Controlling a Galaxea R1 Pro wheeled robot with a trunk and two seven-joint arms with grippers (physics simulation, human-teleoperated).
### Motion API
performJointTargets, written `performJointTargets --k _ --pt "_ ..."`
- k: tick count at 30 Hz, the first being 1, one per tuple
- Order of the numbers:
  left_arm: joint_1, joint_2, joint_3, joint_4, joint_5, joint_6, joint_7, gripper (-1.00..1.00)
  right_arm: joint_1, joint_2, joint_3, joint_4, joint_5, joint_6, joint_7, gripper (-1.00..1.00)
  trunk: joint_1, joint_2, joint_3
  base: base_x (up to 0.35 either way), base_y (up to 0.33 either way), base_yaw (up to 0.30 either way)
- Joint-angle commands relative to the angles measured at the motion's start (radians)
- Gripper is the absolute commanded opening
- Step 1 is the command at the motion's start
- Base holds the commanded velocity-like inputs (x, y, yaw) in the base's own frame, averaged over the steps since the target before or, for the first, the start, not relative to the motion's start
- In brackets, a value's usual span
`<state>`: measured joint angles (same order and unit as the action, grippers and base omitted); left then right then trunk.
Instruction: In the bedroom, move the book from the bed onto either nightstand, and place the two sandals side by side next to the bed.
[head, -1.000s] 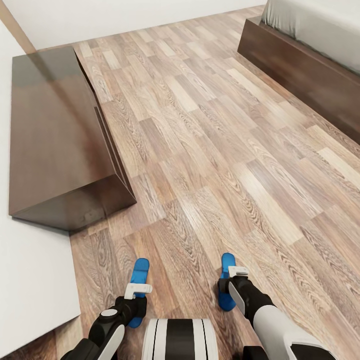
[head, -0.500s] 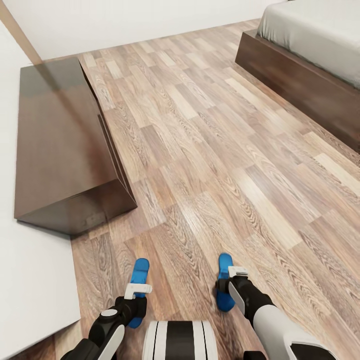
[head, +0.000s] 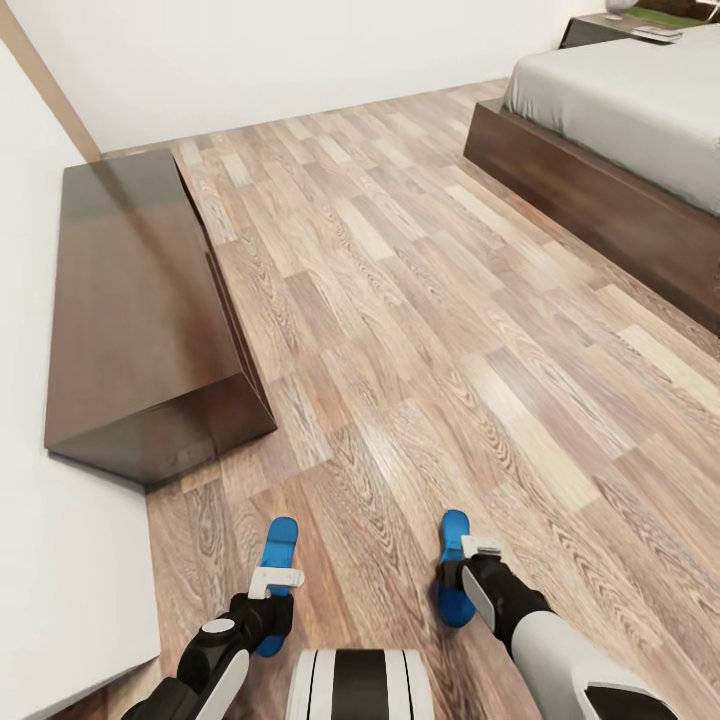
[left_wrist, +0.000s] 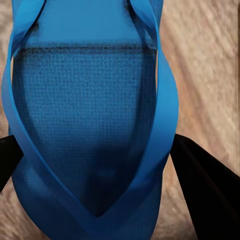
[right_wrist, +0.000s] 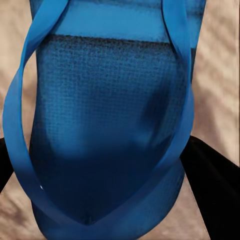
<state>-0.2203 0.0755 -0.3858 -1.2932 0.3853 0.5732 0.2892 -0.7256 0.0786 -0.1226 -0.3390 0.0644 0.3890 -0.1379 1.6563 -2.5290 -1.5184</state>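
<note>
Each of my grippers carries one of the two bright blue sandals low over the plank floor, just in front of my trunk. My left gripper (head: 272, 598) is shut on the left sandal (head: 279, 545), which the left wrist view shows as a sandal (left_wrist: 85, 100) lying between the dark fingers (left_wrist: 205, 190). The right gripper (head: 455, 582) is shut on the other sandal (head: 454, 533), whose straps and sole (right_wrist: 110, 100) show close up. The bed (head: 600, 215) stands far right. Behind it is a nightstand (head: 595, 28) with a thin flat item (head: 655, 33) on it, too small to tell whether it is the book.
A long low dark bench cabinet (head: 140, 300) runs along the white wall (head: 60, 560) at my left. Wood-plank floor (head: 420, 300) stretches between the cabinet and the bed frame. The far white wall (head: 300, 50) closes the room ahead.
The whole view has shifted, bringing more of the bed and the nightstand into the picture. Both grippers keep the sandals in the same hold.
</note>
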Motion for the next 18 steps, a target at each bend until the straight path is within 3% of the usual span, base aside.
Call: performJointTargets --k 1,18 --pt "-0.001 0.001 -0.003 -0.001 0.011 0.002 0.01 -1.0 0.0 -0.001 -0.006 -0.002 0.005 0.003 0.0 -1.0 -0.001 0.0 0.003 0.0 0.0 0.0" --pt "-0.001 0.001 -0.002 0.001 0.009 0.002 0.01 -1.0 0.004 -0.02 -0.002 -0.005 0.01 -0.005 0.001 -1.0 -0.008 0.004 0.069 0.0 0.0 0.0"
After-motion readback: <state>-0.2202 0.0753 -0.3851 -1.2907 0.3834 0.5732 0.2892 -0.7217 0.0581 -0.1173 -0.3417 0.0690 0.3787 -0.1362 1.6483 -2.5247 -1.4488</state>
